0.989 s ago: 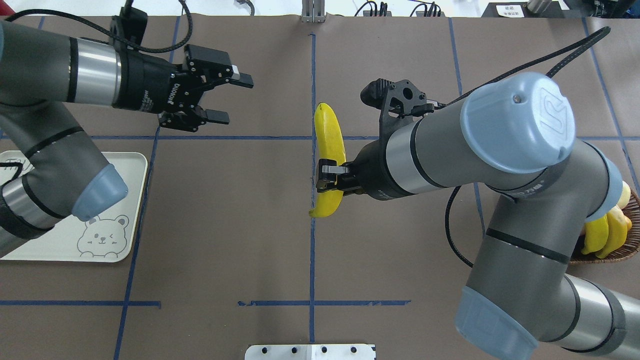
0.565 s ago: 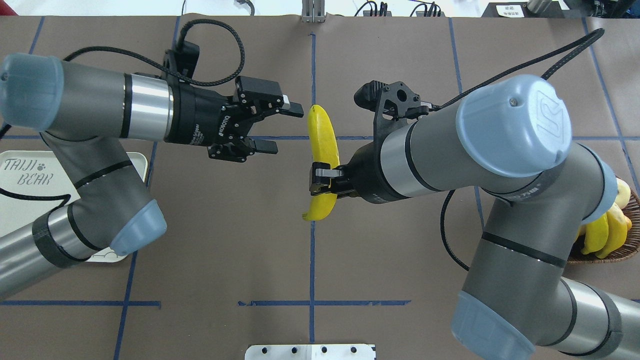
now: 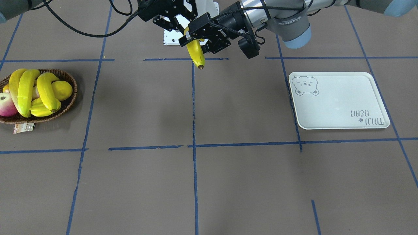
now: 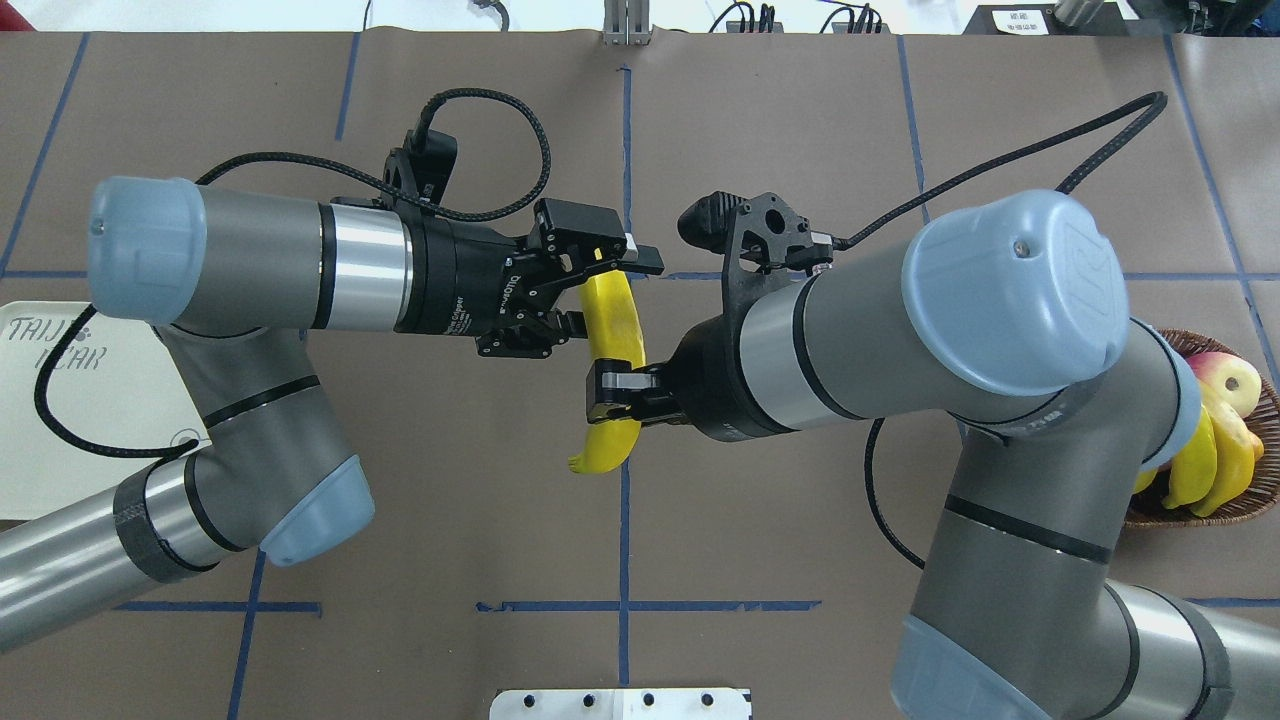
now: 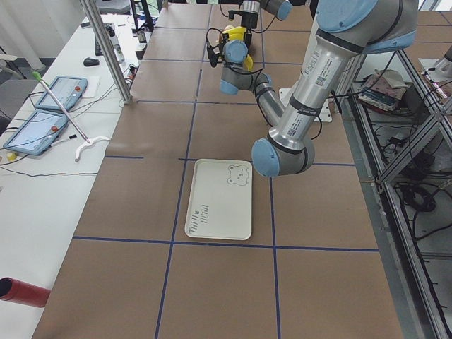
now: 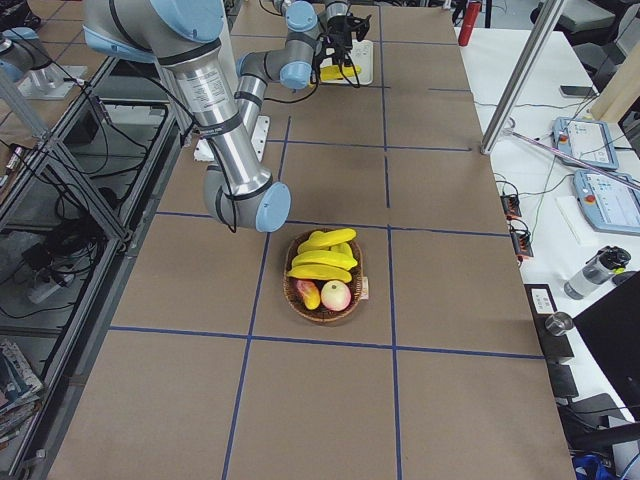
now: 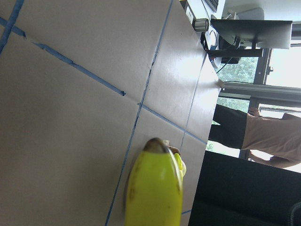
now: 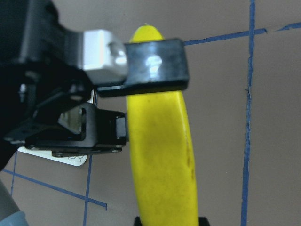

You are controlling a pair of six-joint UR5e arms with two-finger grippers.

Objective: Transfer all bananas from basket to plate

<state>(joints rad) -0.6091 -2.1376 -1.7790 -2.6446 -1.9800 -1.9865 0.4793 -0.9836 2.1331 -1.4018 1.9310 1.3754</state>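
One long curved bright yellow banana hung over the brown table, pointing away from us, near end clamped in our right gripper, our left gripper open astride its far half

Brown table: basket, plate.

overhead and front views face oppositely, sharing the table.

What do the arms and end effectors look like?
Left arm and right arm: grey tubes, silver wrist bands, pale blue joint caps. Left end effector and right end effector: black, two-fingered. Black braided cables run to both wrists.
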